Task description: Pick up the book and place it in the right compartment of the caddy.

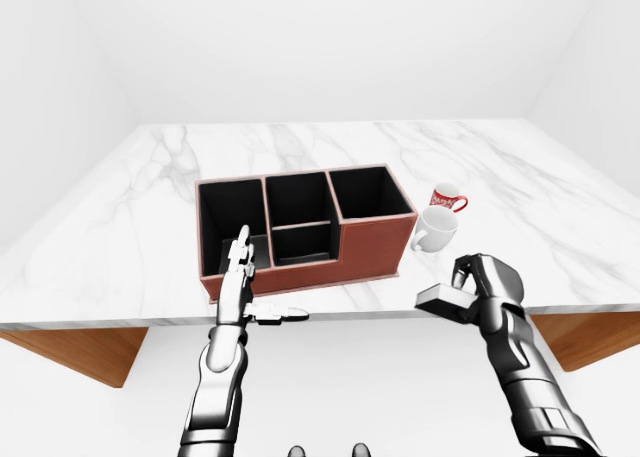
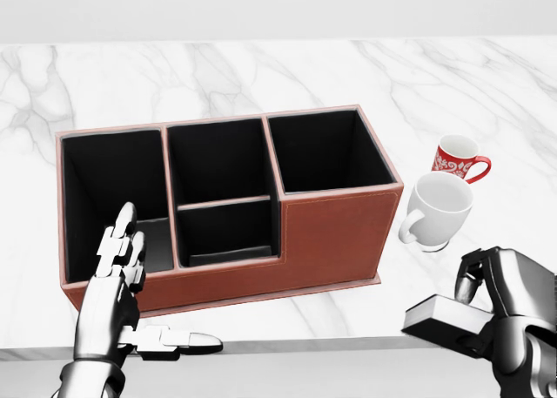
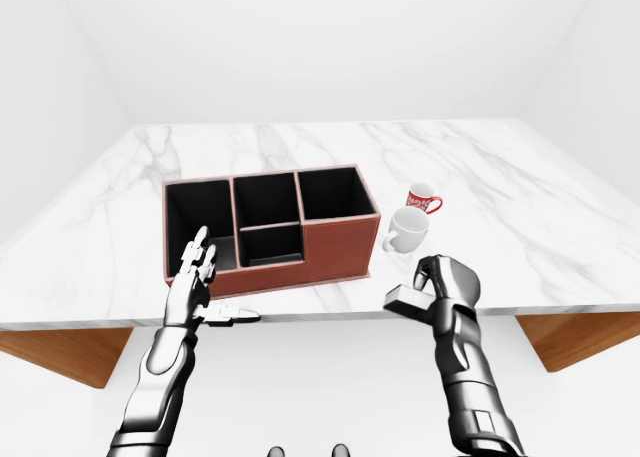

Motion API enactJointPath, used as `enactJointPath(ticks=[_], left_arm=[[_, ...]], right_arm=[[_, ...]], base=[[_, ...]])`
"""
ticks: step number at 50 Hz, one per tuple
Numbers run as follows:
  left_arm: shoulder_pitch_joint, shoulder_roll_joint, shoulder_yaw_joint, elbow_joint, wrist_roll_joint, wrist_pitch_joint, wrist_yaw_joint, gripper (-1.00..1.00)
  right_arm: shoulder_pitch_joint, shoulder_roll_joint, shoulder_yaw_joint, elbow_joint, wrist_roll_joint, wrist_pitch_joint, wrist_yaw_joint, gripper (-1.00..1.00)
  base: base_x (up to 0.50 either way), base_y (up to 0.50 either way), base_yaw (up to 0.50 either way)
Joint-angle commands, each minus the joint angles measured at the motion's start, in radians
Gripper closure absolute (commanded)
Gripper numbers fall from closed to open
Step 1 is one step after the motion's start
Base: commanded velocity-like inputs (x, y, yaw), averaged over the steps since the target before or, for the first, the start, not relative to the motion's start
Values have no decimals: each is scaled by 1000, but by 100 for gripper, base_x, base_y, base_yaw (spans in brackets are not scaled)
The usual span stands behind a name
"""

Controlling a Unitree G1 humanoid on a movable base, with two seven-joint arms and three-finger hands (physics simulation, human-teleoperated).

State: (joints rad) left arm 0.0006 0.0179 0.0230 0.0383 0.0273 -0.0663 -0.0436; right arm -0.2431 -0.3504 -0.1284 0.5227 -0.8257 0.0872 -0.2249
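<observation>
The brown leather caddy with black compartments sits mid-table; its right compartment is the tall one. The book, dark with pale page edges, hangs tilted over the table's near edge at the lower right of the head view. My right hand is shut on the book, fingers curled over its top. My left hand is open, fingers upright in front of the caddy's left compartment, thumb pointing right, holding nothing.
A white mug lies beside the caddy's right end, with a red patterned mug just above it in the head view. The marble table stretches wide behind; its near edge runs below the hands.
</observation>
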Motion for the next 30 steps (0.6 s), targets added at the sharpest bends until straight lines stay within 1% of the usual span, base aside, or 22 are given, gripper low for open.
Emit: enactJointPath(ticks=[1, 10, 13, 19, 21, 23, 27, 30], left_arm=[[-1, 0, 1, -4, 1, 3, 1, -100], [-1, 0, 1, 3, 1, -5, 2, -100], [0, 1, 2, 1, 1, -5, 1, -100], [-1, 1, 2, 9, 1, -14, 2, -100], [2, 0, 1, 0, 1, -7, 2, -100], [0, 0, 2, 6, 1, -12, 2, -100], [0, 0, 2, -1, 1, -5, 1, -100], [0, 0, 1, 3, 2, -9, 2, -100]], right_arm=[[165, 92, -47, -469, -97, 0, 230, 100], [221, 145, -70, -708, -169, 0, 364, 100], [231, 156, -79, -769, -187, 0, 400, 100], [247, 171, -99, -875, -211, 0, 474, 100], [249, 172, -109, -916, -217, 0, 501, 100], [250, 178, -115, -953, -226, 0, 527, 100], [249, 184, -116, -1026, -254, 0, 581, 100], [239, 189, -117, -1079, -266, 0, 623, 100]], base=[[0, 0, 0], [0, 0, 0], [0, 0, 0], [0, 0, 0], [0, 0, 0], [0, 0, 0], [0, 0, 0], [0, 0, 0]])
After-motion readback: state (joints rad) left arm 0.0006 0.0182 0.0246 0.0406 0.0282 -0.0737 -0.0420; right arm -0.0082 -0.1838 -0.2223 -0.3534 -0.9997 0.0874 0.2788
